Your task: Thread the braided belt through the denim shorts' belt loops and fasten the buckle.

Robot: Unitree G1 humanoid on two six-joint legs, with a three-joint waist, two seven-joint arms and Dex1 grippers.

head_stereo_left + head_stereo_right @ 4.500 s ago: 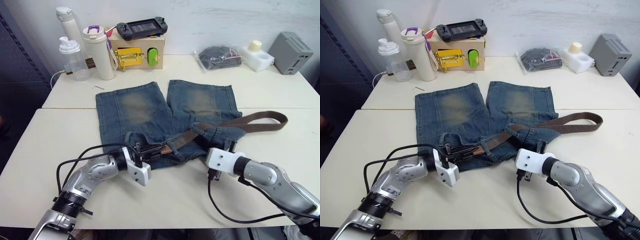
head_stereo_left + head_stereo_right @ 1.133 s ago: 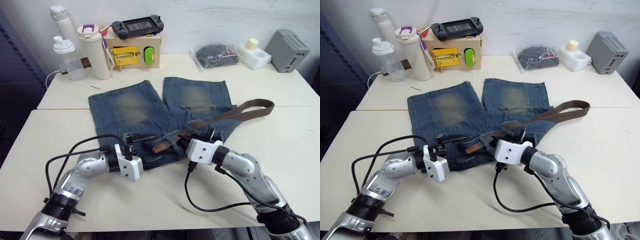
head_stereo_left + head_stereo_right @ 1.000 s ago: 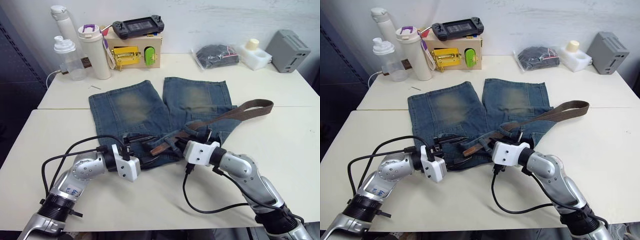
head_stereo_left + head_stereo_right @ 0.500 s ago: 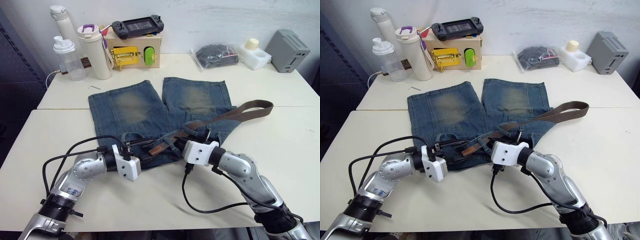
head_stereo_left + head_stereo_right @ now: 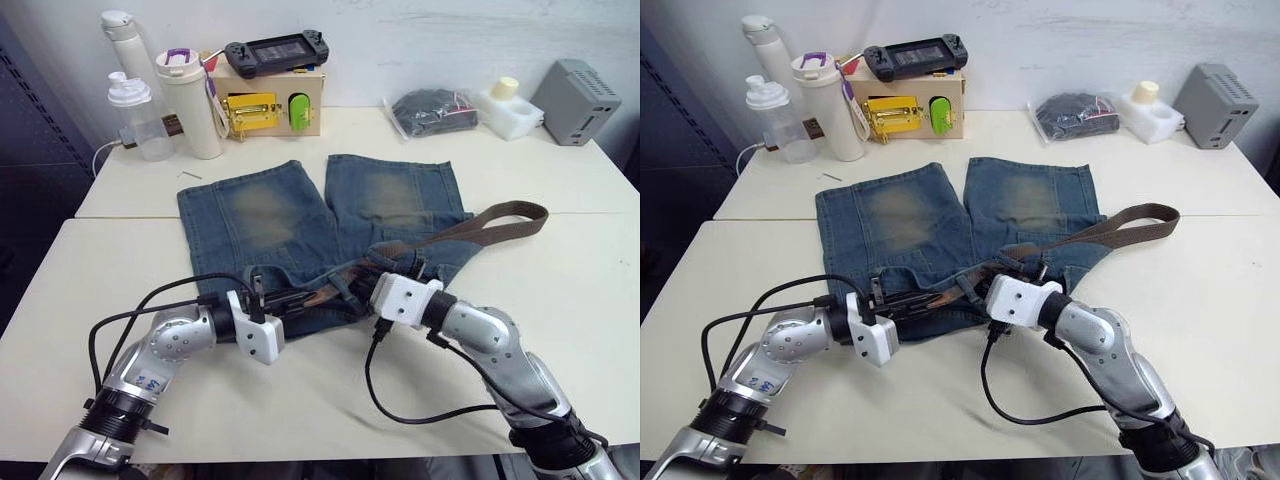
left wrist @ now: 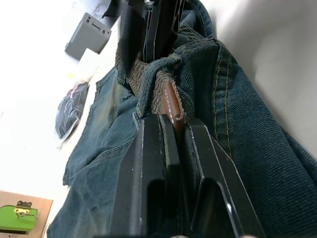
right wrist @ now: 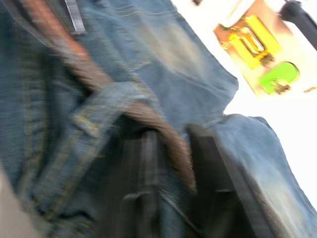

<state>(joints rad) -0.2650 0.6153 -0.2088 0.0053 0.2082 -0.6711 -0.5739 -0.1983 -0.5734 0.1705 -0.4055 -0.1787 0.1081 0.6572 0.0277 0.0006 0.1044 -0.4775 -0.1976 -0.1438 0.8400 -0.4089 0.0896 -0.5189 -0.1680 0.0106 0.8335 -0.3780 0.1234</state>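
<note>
Dark-brown braided belt (image 5: 470, 225) lay across the waistband of the denim shorts (image 5: 300, 215), which were spread flat on the near part of a cream table (image 5: 600, 300), legs pointing toward the wall. The belt's free end curved in a loop onto the bare tabletop just beside the shorts' right edge. Its other end, a smooth stitched leather tip (image 6: 171, 101), emerged from under a belt loop (image 6: 153, 79) at the waistband.

The left gripper (image 6: 171, 121) was clenched on that tip, both black fingers (image 6: 148, 163) pressed against the strap. The right gripper (image 7: 171, 148) straddled the belt further along the waistband; the strap ran between its fingers (image 7: 210, 168), but motion blur made it impossible to tell whether they gripped it. The buckle could not be made out. Folds of denim and both wrists hid most of the waistband in the head views.

At the far edge of the table stood a white bottle (image 5: 125, 40), a clear shaker (image 5: 135, 115), a white tumbler (image 5: 190, 100), a wooden box (image 5: 270, 100) with a game console (image 5: 275, 50) on top, a black bundle in plastic (image 5: 430, 108), a white block (image 5: 505, 100) and a grey box (image 5: 580, 88). A white wall rose behind.
</note>
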